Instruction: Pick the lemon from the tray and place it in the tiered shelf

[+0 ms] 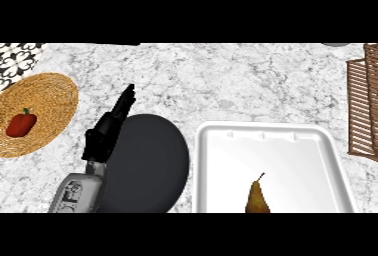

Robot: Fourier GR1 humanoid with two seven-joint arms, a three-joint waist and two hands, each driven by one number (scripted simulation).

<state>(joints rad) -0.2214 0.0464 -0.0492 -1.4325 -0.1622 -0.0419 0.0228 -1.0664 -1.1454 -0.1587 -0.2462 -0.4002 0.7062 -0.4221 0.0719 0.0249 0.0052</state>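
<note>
Standing lengthwise in the white tray (221, 150), stem up-frame, a pear (257, 199); left hand (111, 125) fingers straight, empty.

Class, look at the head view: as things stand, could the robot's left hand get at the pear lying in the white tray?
Probably yes. The left hand is raised, fingers straight, over the dark round plate. The pear lies uncovered in the white tray just right of the plate, with nothing standing between them.

I'm looking down at a grey-white marble counter (244, 80). Far left, a woven mat (44, 95); a dark round plate (148, 160) near centre; just right of it a white tray (221, 165). A slatted wooden shelf (362, 105) sits at the right edge.
</note>
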